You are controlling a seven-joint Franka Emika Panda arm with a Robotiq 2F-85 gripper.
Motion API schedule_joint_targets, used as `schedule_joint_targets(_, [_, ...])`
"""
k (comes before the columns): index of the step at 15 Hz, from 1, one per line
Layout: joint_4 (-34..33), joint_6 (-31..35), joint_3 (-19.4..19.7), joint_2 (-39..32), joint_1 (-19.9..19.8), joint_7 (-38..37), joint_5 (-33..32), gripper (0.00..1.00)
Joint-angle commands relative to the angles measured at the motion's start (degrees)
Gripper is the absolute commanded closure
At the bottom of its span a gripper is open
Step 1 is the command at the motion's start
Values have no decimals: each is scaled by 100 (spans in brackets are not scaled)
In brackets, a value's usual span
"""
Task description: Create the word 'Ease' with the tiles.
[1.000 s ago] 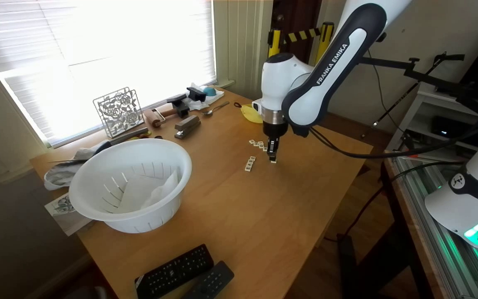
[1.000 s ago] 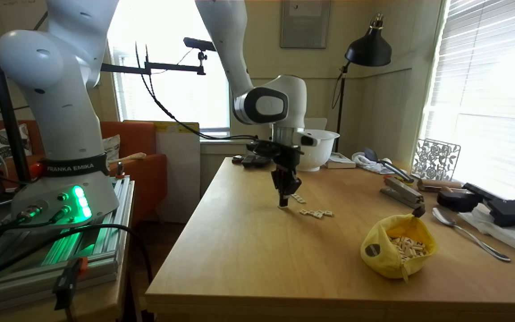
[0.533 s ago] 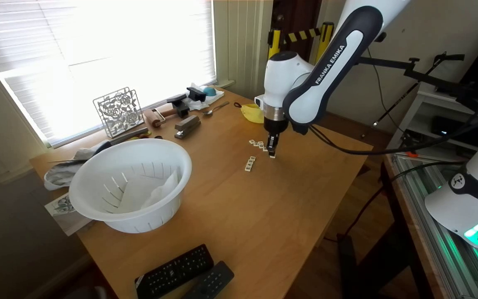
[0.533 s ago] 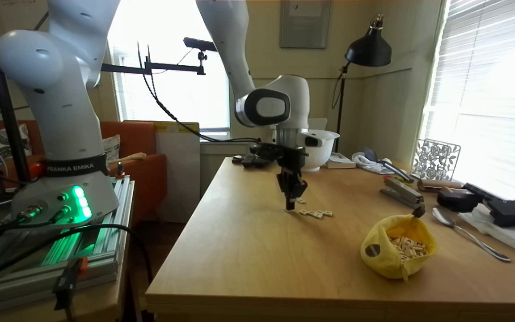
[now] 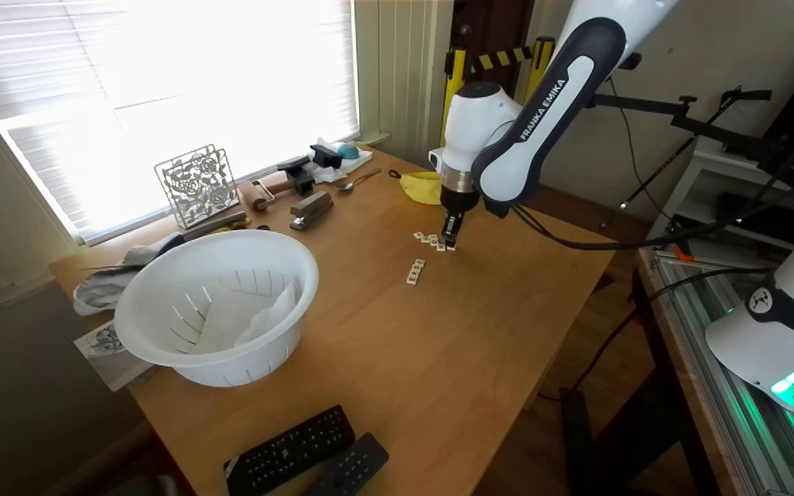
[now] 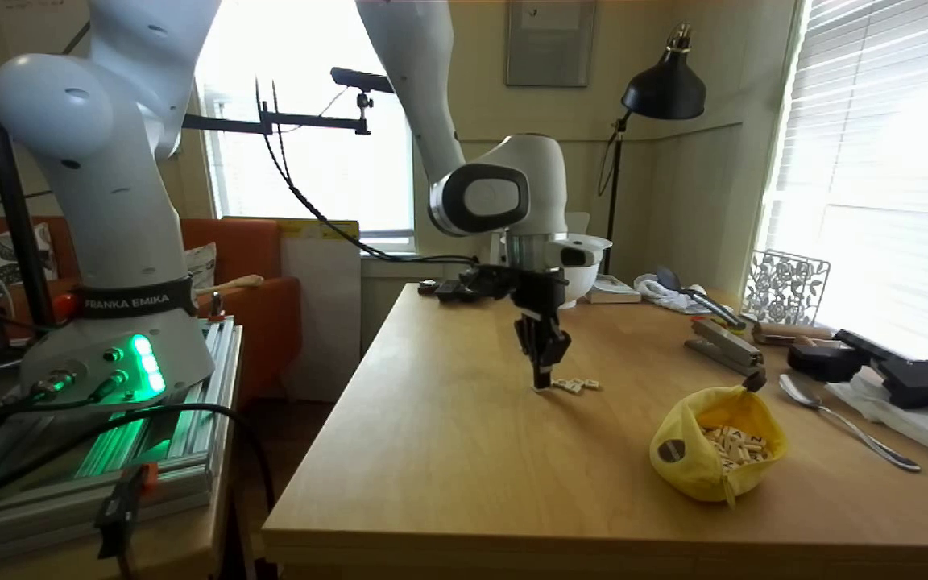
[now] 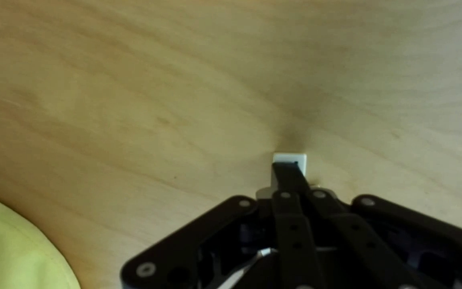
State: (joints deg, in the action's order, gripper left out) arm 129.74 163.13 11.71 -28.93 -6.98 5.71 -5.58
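Note:
Several cream letter tiles (image 5: 415, 271) stand in a short row on the table in an exterior view; the letters E, A, S can be read and the far end letter is too small to be sure. Several loose tiles (image 5: 429, 238) lie in a crooked line beyond, also in an exterior view (image 6: 578, 386). My gripper (image 5: 449, 242) points down at the near end of this line, its fingers together. In the wrist view its fingertips (image 7: 289, 165) rest on top of a single tile (image 7: 301, 159), covering most of its face. The row is hidden behind the gripper (image 6: 542, 385) in an exterior view.
A yellow bag (image 6: 718, 443) full of tiles lies nearby; its edge shows in the wrist view (image 7: 18, 245). A white bowl (image 5: 218, 344), stapler (image 5: 311, 210), spoon (image 5: 359, 180) and remotes (image 5: 293, 448) are on the table. The table's edge (image 5: 576, 303) is on the robot's side.
My gripper has moved across the table toward the yellow bag, the tile under its fingertips sliding along with it, up to the loose tiles. The row of tiles has not moved.

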Motion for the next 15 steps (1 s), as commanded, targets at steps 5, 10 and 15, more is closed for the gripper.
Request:
schedule_joint_targets(5, [3, -323, 36, 276, 278, -187, -181, 100])
schedule_joint_targets(10, [-25, -215, -193, 463, 256, -137, -28, 100])
schedule_joint_targets(15, [-48, -164, -468, 502, 215, -195, 134, 100])
